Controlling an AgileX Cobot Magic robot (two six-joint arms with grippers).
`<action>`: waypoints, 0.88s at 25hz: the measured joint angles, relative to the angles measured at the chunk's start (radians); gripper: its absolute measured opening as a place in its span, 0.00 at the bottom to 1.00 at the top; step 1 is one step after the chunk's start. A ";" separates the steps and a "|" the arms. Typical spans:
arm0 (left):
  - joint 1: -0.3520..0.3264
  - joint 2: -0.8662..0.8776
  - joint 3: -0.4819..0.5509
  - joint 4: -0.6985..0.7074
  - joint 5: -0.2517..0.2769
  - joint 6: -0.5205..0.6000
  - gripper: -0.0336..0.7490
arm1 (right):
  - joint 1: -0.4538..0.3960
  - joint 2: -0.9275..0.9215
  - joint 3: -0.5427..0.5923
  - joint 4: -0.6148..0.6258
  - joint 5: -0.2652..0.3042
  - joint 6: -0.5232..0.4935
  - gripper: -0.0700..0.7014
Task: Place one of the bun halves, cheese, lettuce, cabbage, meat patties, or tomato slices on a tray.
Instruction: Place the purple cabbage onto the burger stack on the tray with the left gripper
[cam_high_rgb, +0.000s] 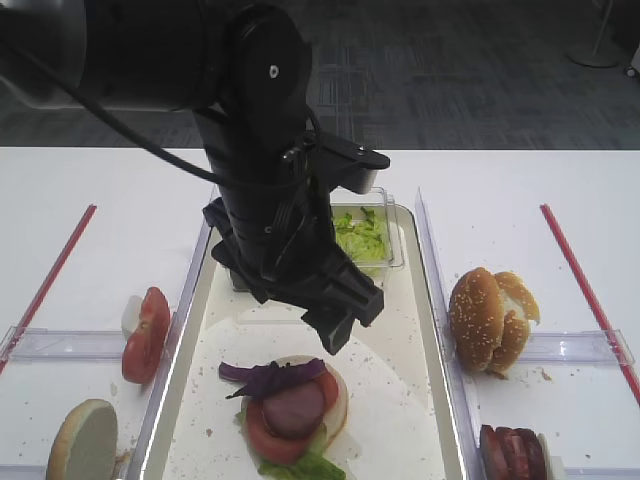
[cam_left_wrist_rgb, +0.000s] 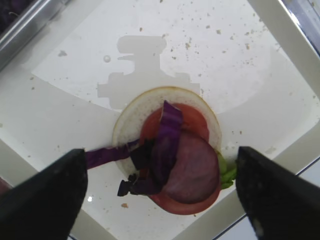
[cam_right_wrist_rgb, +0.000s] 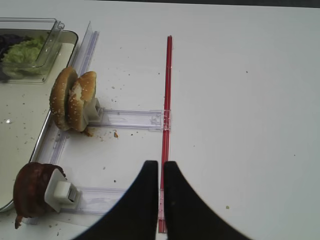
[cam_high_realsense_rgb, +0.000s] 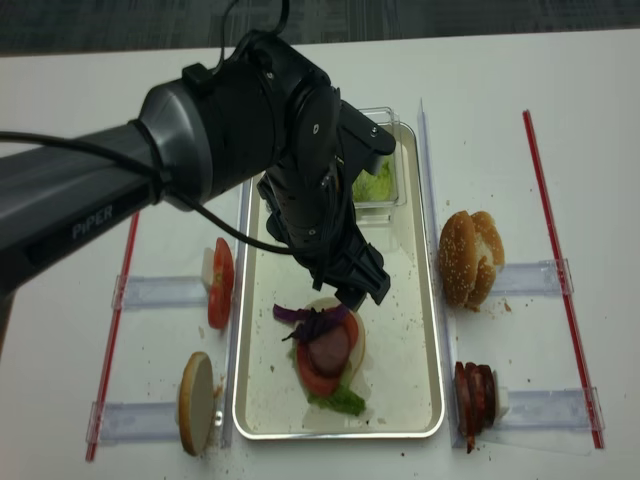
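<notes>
On the cream tray (cam_high_rgb: 400, 400) lies a stack: a pale bun half (cam_left_wrist_rgb: 135, 115), lettuce (cam_left_wrist_rgb: 226, 172), a tomato slice (cam_left_wrist_rgb: 195, 117), a meat patty (cam_left_wrist_rgb: 192, 167) and purple cabbage (cam_left_wrist_rgb: 167, 135) on top. One cabbage strip hangs off to the side. My left gripper (cam_left_wrist_rgb: 160, 151) hovers open just above this stack, empty, with its fingers wide on either side; it also shows from above (cam_high_rgb: 345, 320). My right gripper (cam_right_wrist_rgb: 160, 165) is open and empty, over the bare table right of the tray. No cheese is in view.
A clear tub of lettuce (cam_high_rgb: 365, 235) stands at the tray's far end. Right of the tray, holders carry bun halves (cam_high_rgb: 490, 318) and meat patties (cam_high_rgb: 515, 452). Left of it stand tomato slices (cam_high_rgb: 147, 335) and a bun half (cam_high_rgb: 82, 440). Red strips (cam_right_wrist_rgb: 167, 100) border both sides.
</notes>
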 joint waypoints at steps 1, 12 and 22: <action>0.000 0.000 0.000 0.000 0.000 0.000 0.76 | 0.000 0.000 0.000 0.000 0.000 0.000 0.97; 0.000 0.000 0.000 0.026 0.002 0.000 0.76 | 0.000 0.000 0.000 0.000 0.000 0.000 0.97; 0.071 0.000 0.000 0.057 0.002 -0.026 0.75 | 0.000 0.000 0.000 0.000 0.000 0.000 0.97</action>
